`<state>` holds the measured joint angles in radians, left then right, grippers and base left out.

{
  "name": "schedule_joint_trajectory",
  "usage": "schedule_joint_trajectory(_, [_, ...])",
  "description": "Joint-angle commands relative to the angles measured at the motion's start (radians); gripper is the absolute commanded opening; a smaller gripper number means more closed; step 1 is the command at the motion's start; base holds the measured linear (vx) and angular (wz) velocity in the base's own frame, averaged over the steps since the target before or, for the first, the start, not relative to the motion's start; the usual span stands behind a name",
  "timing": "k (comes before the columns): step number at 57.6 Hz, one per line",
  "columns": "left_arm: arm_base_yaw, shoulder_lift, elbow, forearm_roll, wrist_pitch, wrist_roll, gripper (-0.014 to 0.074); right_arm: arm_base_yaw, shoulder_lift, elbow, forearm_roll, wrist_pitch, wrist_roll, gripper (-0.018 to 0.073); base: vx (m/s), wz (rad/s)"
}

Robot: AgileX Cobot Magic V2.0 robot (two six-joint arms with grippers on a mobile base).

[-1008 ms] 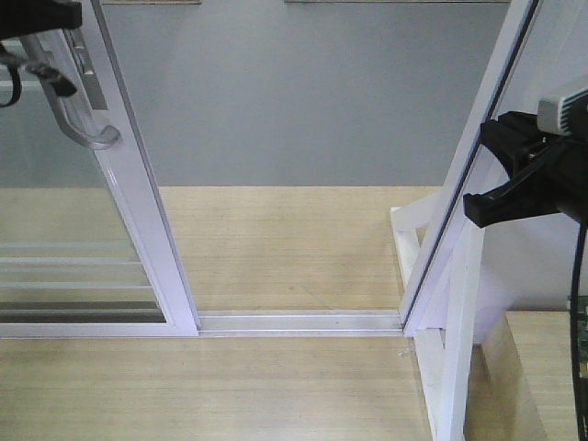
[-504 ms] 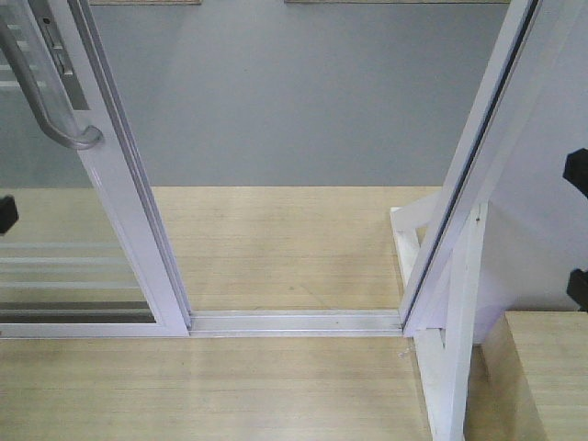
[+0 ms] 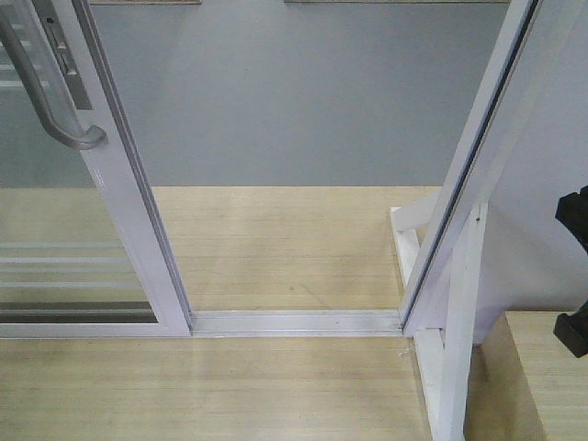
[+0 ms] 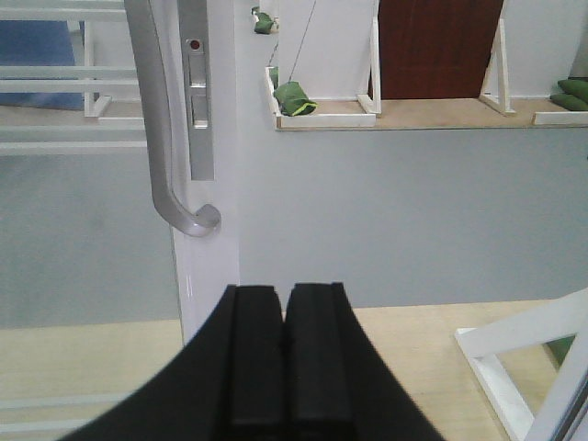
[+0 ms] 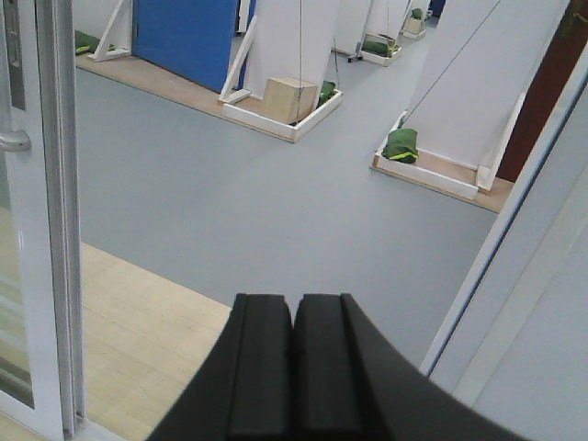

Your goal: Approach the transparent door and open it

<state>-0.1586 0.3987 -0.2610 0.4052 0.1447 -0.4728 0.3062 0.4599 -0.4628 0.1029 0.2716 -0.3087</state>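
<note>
The transparent door (image 3: 129, 211), clear glass in a glossy white frame with thin white bars low down, stands slid to the left. Its curved grey handle (image 3: 46, 92) sits at the top left. In the left wrist view the handle (image 4: 165, 138) and its lock plate (image 4: 196, 92) rise just ahead and left of my left gripper (image 4: 285, 294), which is shut on nothing and touches neither. My right gripper (image 5: 294, 303) is shut and empty too, facing the gap with the door frame (image 5: 50, 230) to its left. A black part of the right arm (image 3: 574, 276) shows at the right edge.
A metal floor track (image 3: 294, 322) crosses the gap between the door and the slanted white frame post (image 3: 459, 211). Wooden flooring lies on both sides of it, with grey floor beyond. Farther off stand white props, a wooden box (image 5: 289, 96) and green bags (image 4: 294, 96).
My left gripper, up by the handle a second ago, has left the front view. The door has slid slightly left. The right arm has drawn back to the right edge.
</note>
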Motion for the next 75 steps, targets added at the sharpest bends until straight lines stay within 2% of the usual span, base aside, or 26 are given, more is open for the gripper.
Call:
schedule_joint_trajectory(1, [-0.003,0.006,-0.026,-0.005,-0.077,-0.006,0.0004,-0.006,0.003,-0.028,0.000,-0.074,-0.002,0.0000,0.00,0.00])
schedule_joint_trajectory(44, [-0.003,0.006,-0.026,-0.009,-0.091,0.000,0.0004,-0.006,0.003,-0.028,0.000,-0.074,-0.002,0.0000,0.00,0.00])
schedule_joint_trajectory(48, [-0.003,0.006,-0.026,-0.064,-0.108,0.069,0.0004,-0.006,0.003,-0.028,0.000,-0.074,-0.002,0.0000,0.00,0.00])
schedule_joint_trajectory(54, [-0.003,0.006,-0.026,-0.247,-0.138,0.306,0.0004,-0.006,0.003,-0.028,0.000,-0.074,-0.002,0.0000,0.00,0.00])
schedule_joint_trajectory(59, [-0.003,0.006,-0.026,-0.346,-0.155,0.425,0.0004,-0.006,0.003,-0.028,0.000,-0.074,-0.002,0.0000,0.00,0.00])
schedule_joint_trajectory(62, [-0.003,0.006,-0.026,-0.375,-0.157,0.448,0.0004,-0.006,0.003,-0.028,0.000,-0.074,-0.002,0.0000,0.00,0.00])
schedule_joint_trajectory(75, [-0.003,-0.020,0.000,-0.368,-0.105,0.448,0.0004,-0.006,0.003,-0.028,0.000,-0.074,-0.002,0.0000,0.00,0.00])
